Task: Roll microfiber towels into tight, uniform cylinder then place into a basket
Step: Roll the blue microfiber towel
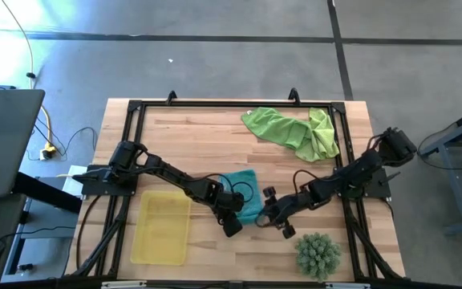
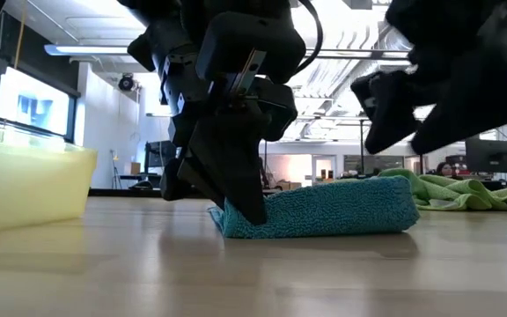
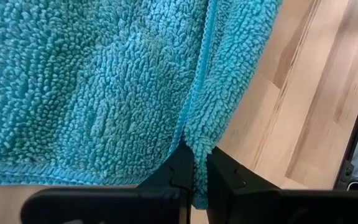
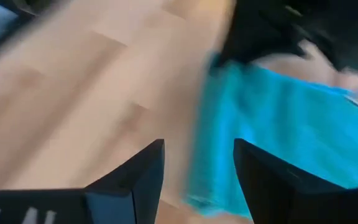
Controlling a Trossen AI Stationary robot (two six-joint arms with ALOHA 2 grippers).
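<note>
While both arms are working mid-surface:
Left claw (image 3: 194, 180): pinching teal towel (image 1: 243, 202) corner, fingers closed.
Right claw (image 4: 197, 168): hanging open, empty, just beside towel.
Teal towel: lying folded beside basket (image 1: 160, 229).

High view: overhead, facing straight down on the whole wooden table (image 1: 215, 136). Low view: table-top level, facing the far room. Wrist views: close. All share the teal-blue microfiber towel (image 2: 341, 211).
</note>
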